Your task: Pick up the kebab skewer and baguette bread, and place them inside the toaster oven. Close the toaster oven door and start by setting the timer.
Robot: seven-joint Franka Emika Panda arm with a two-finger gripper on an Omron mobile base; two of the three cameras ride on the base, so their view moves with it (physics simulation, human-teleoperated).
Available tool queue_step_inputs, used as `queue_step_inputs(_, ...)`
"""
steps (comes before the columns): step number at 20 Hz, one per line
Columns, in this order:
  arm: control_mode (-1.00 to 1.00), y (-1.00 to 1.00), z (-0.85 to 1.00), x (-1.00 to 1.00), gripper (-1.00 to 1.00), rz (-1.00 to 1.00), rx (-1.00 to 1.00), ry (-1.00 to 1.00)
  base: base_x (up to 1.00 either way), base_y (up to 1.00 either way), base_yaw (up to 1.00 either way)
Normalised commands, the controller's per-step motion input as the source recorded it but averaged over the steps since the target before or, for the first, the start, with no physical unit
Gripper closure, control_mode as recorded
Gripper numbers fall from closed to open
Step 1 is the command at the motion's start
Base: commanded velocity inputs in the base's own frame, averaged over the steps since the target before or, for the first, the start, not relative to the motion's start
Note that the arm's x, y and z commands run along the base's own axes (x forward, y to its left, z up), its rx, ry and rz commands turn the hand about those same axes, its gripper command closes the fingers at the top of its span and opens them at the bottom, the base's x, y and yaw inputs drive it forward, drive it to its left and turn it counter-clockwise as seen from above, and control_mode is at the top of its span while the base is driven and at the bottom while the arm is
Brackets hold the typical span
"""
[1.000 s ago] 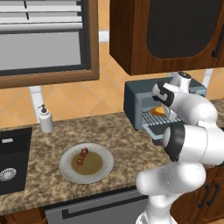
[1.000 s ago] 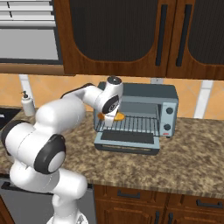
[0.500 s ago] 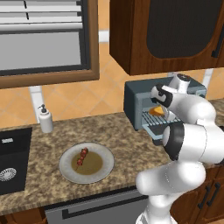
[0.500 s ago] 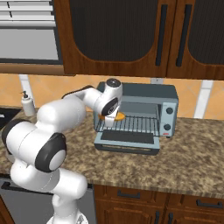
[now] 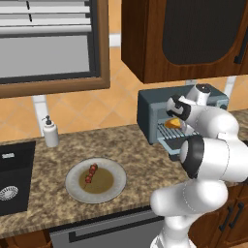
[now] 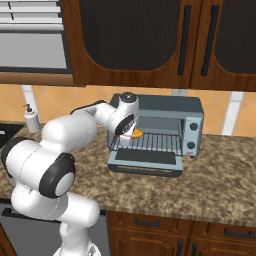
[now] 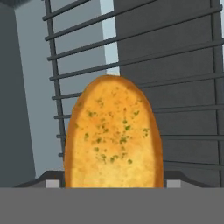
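1. Counter (image 5: pixel 145 160): speckled brown stone. Grey round plate (image 5: pixel 77 189) sits at its front, left of the arm.
2. Kebab skewer (image 5: pixel 90 174) lies on the plate, left of centre: short thin stick with small red and dark chunks, much smaller than the plate.
3. Black sink (image 5: pixel 12 169) at the far left; white soap dispenser (image 5: pixel 50 133) stands to the right of it near the wall.
4. Toaster oven (image 6: pixel 192 115): boxy blue-grey, at the back of the counter under the dark wooden cabinets, knob panel on its right. Toaster oven door (image 6: pixel 145 159) is dropped open, lying flat in front of the cavity.
5. End effector (image 6: pixel 126 134) is at the left part of the oven mouth. Fingertips sit either side of the bread in the hand view; can't tell if they're gripping or already loose.
6. Baguette bread (image 7: pixel 114 135) sits at the oven mouth over the wire rack (image 7: pixel 183 78): golden-orange loaf, rounded end, green herb flecks on top.
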Motion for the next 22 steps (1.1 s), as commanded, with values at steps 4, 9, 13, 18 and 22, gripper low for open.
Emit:
queue_step_inputs(4,-1.0,0.0,0.0,0.0,-1.0,0.0,0.0,0.0,0.0,0.0,0.0)
queue_step_inputs(9,-1.0,-0.09,0.28,-0.19,-1.0,0.0,0.0,-0.04,0.0,0.0,0.0)
queue_step_inputs(13,-1.0,-0.2,0.66,-0.87,-1.0,0.0,-0.01,0.0,0.0,0.0,0.0)
queue_step_inputs(18,-1.0,0.13,0.47,-0.94,-1.0,0.04,0.0,0.11,0.0,0.0,0.0)
queue_step_inputs(22,-1.0,0.83,0.22,-0.39,-1.0,0.2,0.0,0.15,0.0,0.0,0.0)
